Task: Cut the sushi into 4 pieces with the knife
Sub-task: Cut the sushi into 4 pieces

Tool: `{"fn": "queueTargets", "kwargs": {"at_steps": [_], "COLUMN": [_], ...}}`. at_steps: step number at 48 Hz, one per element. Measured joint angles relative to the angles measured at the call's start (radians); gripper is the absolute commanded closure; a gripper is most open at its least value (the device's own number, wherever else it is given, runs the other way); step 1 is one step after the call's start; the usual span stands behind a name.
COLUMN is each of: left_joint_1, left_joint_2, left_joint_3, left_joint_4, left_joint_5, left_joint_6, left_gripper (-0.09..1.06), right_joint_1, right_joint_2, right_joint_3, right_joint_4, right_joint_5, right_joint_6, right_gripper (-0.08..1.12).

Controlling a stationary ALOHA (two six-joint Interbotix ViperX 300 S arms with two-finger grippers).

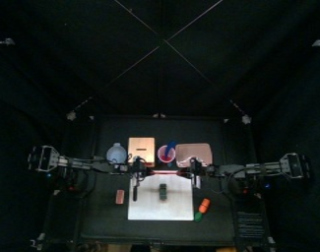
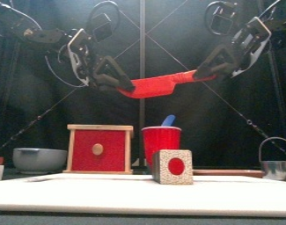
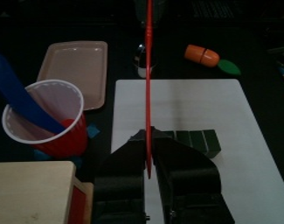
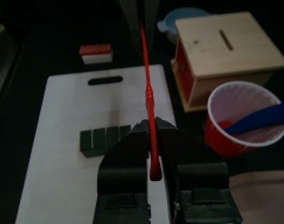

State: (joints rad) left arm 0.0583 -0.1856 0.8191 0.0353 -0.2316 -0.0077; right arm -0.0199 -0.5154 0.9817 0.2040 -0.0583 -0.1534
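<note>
Front view shows left pincer (image 2: 117,83) and right pincer (image 2: 205,75) clamping red knife (image 2: 157,84), sushi roll (image 3: 197,140) in plain view.

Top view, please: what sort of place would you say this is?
Probably a curtained robot test booth set up as a toy kitchen: black curtain, white cutting board with a toy sushi roll, red toy knife.

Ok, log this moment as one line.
phase: pre-cut | left fingers + right fingers: shut on red knife, held over white cutting board | sushi roll: on board, whole
</note>
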Motion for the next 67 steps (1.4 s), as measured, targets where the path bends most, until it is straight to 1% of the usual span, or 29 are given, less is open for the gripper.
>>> {"fn": "queueTargets", "kwargs": {"at_steps": [8, 16, 25, 32, 38, 46, 55, 67], "left_joint_1": [-0.006, -0.035, -0.066, -0.089, -0.100, -0.120, -0.132, -0.135], "left_joint_2": [0.011, 0.026, 0.061, 0.104, 0.135, 0.156, 0.184, 0.232], "left_joint_3": [0.006, 0.014, 0.014, 0.011, 0.005, -0.006, -0.015, -0.029], "left_joint_4": [-0.002, -0.003, -0.011, -0.012, -0.012, -0.014, -0.018, -0.026], "left_joint_5": [0.000, 0.002, 0.002, 0.002, 0.000, -0.002, -0.002, -0.002], "left_joint_6": [-0.002, -0.003, -0.006, -0.008, -0.006, -0.008, -0.008, -0.009], "left_gripper": [0.59, 0.59, 0.60, 0.60, 0.60, 0.60, 0.60, 0.60], "right_joint_1": [0.000, 0.000, 0.002, 0.002, 0.003, 0.012, 0.015, 0.015], "right_joint_2": [0.043, 0.089, 0.141, 0.181, 0.198, 0.219, 0.255, 0.328], "right_joint_3": [-0.052, -0.109, -0.143, -0.144, -0.144, -0.143, -0.141, -0.141], "right_joint_4": [0.035, 0.044, 0.049, 0.055, 0.055, 0.058, 0.057, 0.049], "right_joint_5": [0.124, 0.219, 0.310, 0.330, 0.345, 0.362, 0.362, 0.360], "right_joint_6": [0.002, 0.003, 0.003, 0.005, 0.003, 0.003, 0.003, 0.003], "right_gripper": [0.87, 0.88, 0.90, 0.90, 0.90, 0.90, 0.90, 0.90]}}
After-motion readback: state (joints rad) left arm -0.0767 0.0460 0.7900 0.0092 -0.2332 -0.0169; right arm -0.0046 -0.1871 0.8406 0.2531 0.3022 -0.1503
